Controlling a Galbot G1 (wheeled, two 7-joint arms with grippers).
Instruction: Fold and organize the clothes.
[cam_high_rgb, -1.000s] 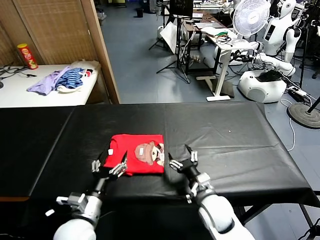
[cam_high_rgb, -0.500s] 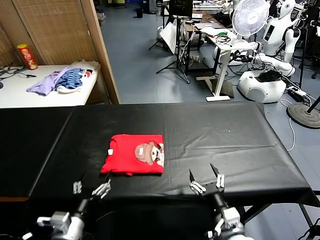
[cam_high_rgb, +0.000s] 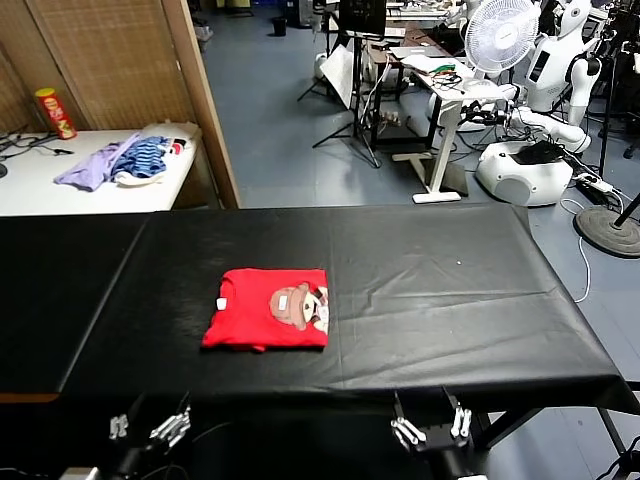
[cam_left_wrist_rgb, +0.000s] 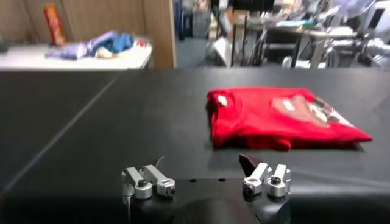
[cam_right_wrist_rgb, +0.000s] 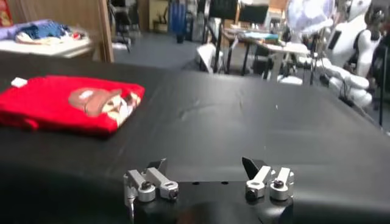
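— One red T-shirt (cam_high_rgb: 269, 321) is all I see from the head camera on the black table (cam_high_rgb: 450, 290): folded flat, graphic up, left of centre toward the near edge. What are my grippers doing?

— Left gripper (cam_high_rgb: 150, 427) and right gripper (cam_high_rgb: 431, 424) both sit below that near edge, fingers spread, holding nothing.

— And the left wrist view?

— Left gripper (cam_left_wrist_rgb: 206, 181) released over the near edge; the shirt (cam_left_wrist_rgb: 280, 115) lies beyond, untouched.

— Right wrist?

— Right gripper (cam_right_wrist_rgb: 207, 180) released too, well apart from the shirt (cam_right_wrist_rgb: 70, 103).
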